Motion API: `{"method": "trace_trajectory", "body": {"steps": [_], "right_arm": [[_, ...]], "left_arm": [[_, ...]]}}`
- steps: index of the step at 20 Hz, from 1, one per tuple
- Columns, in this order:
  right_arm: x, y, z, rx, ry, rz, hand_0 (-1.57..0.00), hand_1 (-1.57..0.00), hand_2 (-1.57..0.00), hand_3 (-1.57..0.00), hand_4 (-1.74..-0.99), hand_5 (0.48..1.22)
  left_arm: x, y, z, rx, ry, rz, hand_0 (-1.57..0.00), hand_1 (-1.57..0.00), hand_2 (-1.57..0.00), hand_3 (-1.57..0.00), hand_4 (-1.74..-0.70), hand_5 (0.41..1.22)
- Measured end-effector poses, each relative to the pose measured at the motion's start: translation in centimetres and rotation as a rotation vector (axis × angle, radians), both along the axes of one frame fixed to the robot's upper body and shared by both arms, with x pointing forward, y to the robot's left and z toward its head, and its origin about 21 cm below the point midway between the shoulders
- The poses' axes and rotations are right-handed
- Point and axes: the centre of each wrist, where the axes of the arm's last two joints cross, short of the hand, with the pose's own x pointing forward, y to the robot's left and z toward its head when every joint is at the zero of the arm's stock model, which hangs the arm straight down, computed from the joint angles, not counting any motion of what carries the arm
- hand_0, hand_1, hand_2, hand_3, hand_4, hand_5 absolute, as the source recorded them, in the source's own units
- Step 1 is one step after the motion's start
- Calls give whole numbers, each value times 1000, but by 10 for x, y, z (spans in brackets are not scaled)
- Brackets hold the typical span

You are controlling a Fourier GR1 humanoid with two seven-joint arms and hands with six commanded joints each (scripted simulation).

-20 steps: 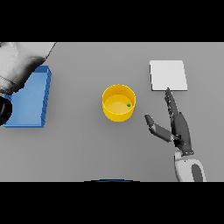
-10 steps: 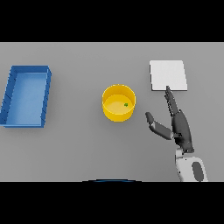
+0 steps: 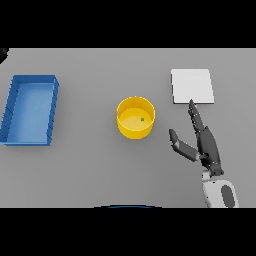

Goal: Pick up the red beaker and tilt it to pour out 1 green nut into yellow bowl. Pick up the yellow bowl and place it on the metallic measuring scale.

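- There is only one view, the head view. It looks from above, steeply down at the grey table [image 3: 90, 175], so no second view shares any part with it.
- The camera faces forward and away from the robot: the near edge of the table is at the bottom, the far edge at the top.
- The view is wide enough to hold the blue tray [image 3: 30, 111] at the left, the yellow bowl [image 3: 135, 117] in the middle and the white scale [image 3: 192, 86] at the right.
- The right hand [image 3: 202, 142] comes in from the lower right.
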Motion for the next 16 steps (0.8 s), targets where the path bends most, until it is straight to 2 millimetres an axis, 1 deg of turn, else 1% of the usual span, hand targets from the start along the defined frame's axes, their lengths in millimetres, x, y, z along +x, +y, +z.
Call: {"method": "trace_trajectory", "body": {"steps": [2,3,4,5,6,7,8,9,10,11,12,13,14,15,16], "right_arm": [[1,1,2,-4,-6,0,1,1,1,1,-1166,676],[2,1,4,-13,-3,3,1,1,1,1,-1175,676],[1,0,2,-19,0,2,1,1,1,1,-1174,676],[-1,2,-2,-17,11,-1,1,1,1,1,-1171,677],[3,0,0,-14,11,-3,1,1,1,1,-1167,675],[0,0,-1,-9,-11,5,1,1,1,1,-1161,671],[2,-1,-2,-10,14,-1,1,1,1,1,-1157,671],[0,1,-2,-13,3,5,1,1,1,1,-1155,669],[1,-1,-4,-8,16,4,1,1,1,1,-1155,670],[1,1,-3,2,11,8,1,1,1,1,-1153,670],[3,4,-2,0,18,5,1,1,1,1,-1151,670],[1,-1,-2,-6,6,-2,1,1,1,1,-1149,670],[0,0,0,-8,3,0,1,1,1,1,-1150,671],[-2,-1,1,-5,-10,7,1,1,1,1,-1153,670],[-2,-4,0,-5,0,1,1,1,1,1,-1155,670]], "left_arm": [[-20,2,-27,-51,-6,19,-1571,-1571,-1571,-1570,-1741,1221],[-25,-3,-36,-69,5,26,-1571,-1571,-1571,-1570,-1741,1186],[-33,-3,-39,-81,3,39,-1571,-1571,-1571,-1571,-1741,1151],[-41,-4,-45,-92,0,40,-1571,-1571,-1571,-1571,-1741,1098],[-45,-7,-48,-110,6,49,-1571,-1571,-1571,-1571,-1741,1050],[-48,-9,-50,-117,16,62,-1571,-1571,-1571,-1571,-1741,984],[-52,-7,-52,-121,23,80,-1571,-1571,-1571,-1571,-1741,925],[-54,-8,-54,-133,29,88,-1571,-1571,-1571,-1571,-1655,868],[-58,-8,-53,-141,43,98,-1571,-1571,-1526,-1525,-1521,818],[-62,-11,-53,-138,55,81,-1469,-1344,-1276,-1318,-1369,774],[-63,-13,-49,-136,58,13,-1175,-1075,-1021,-1055,-1232,737],[-68,-8,-44,-152,75,-25,-940,-860,-817,-843,-1126,705],[-70,-8,-41,-188,91,-63,-751,-687,-653,-675,-1050,683],[-72,-4,-39,-227,104,-81,-601,-550,-522,-539,-976,664],[-73,-5,-39,-204,144,-98,-481,-440,-418,-431,-915,651]]}}
